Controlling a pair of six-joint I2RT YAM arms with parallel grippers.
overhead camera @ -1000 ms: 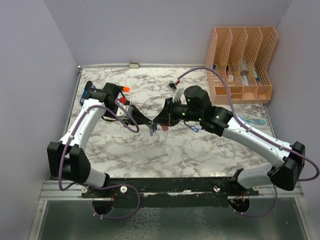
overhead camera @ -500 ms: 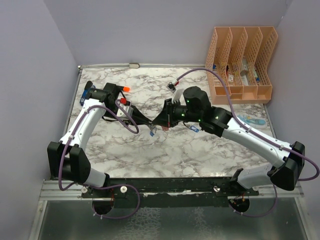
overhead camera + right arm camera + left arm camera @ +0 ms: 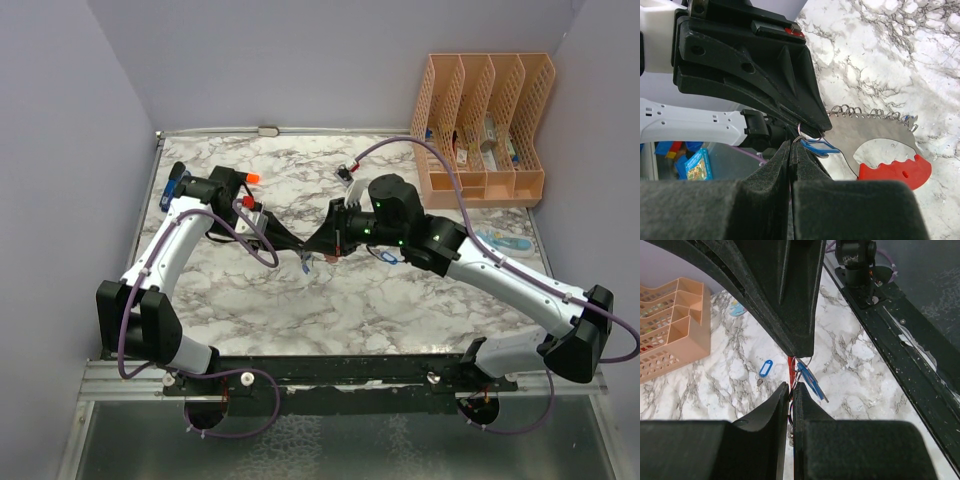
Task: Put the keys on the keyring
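My two grippers meet tip to tip above the middle of the table. The left gripper [image 3: 297, 248] [image 3: 791, 385] is shut on the keyring [image 3: 791, 367], seen edge-on there as a thin red strip. In the right wrist view the keyring [image 3: 875, 135] shows its grey flat band with wire coils along the top edge and a red curved part below. The right gripper [image 3: 322, 243] [image 3: 791, 143] is shut on the thin wire loop of a blue key [image 3: 819, 146] [image 3: 810, 380], which hangs right at the keyring's edge. Another blue key [image 3: 385, 255] [image 3: 765, 368] lies loose on the marble.
An orange file organizer [image 3: 483, 125] stands at the back right. A marker with an orange cap [image 3: 250, 177] and a dark-blue item [image 3: 172, 188] lie at the back left. A pale-blue flat item [image 3: 505, 242] lies near the right edge, and a small black-and-white object [image 3: 347, 172] sits behind the right arm.
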